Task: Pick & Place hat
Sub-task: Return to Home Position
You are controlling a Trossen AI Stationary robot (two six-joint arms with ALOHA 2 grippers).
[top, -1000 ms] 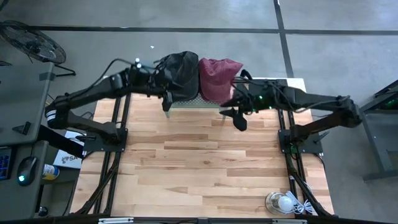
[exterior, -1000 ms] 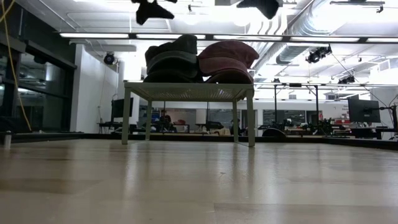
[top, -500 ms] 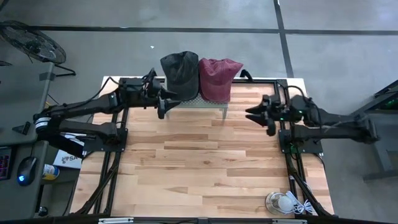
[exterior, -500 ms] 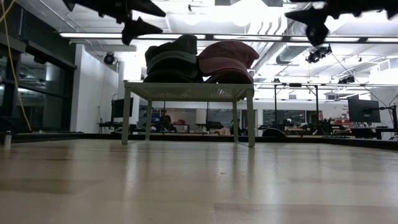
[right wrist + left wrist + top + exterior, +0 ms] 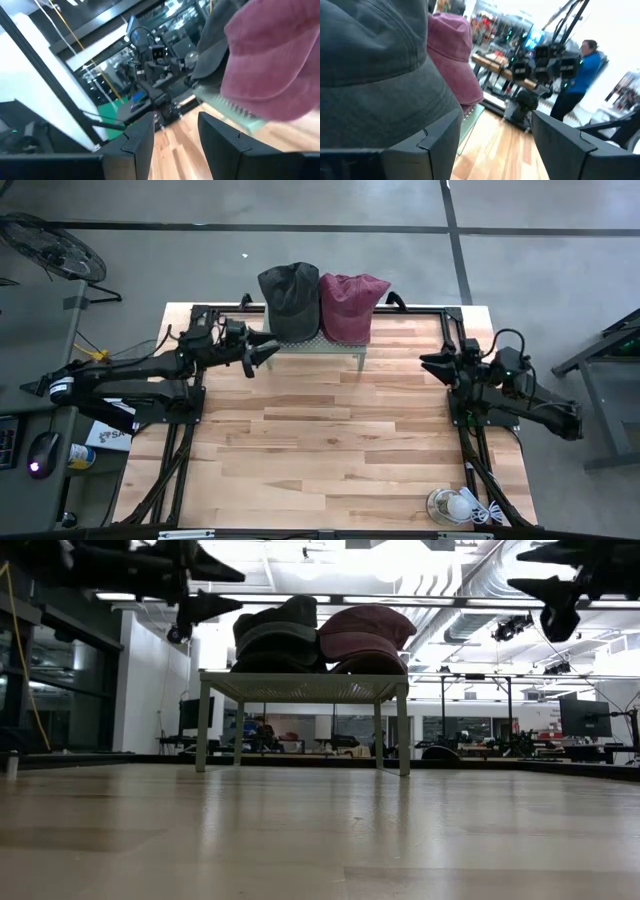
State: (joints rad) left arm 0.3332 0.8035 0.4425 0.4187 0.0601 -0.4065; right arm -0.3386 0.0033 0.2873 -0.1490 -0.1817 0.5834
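timber surface [image 5: 320,440] carries no loose cap anywhere on its boards, so by my reading the sorting is done and only the arms' retreat to rest remains. left arm [image 5: 130,370] reaches in along the left edge toward the far side, and right arm [image 5: 520,395] is folded over the right edge. between them, at the middle of the far edge, stands the white mesh shelf [image 5: 335,346] on its thin legs. on it sit two piles touching side by side: the black caps [image 5: 290,290] toward the left edge and the maroon caps [image 5: 350,305] toward the right. left pincer [image 5: 265,355] hangs just beside the shelf's left leg, its fingers spread wide with nothing between them. right pincer [image 5: 430,368] hangs well apart from the shelf near the right edge, likewise parted and empty. nothing on the boards stands in the way of either arm. the shelf leg close to the left pincer is the one thing worth minding. a small round lamp-like thing [image 5: 455,505] with a white cable sits at the near right corner, far from both. a person in blue [image 5: 580,75] stands in the room beyond, off the surface.
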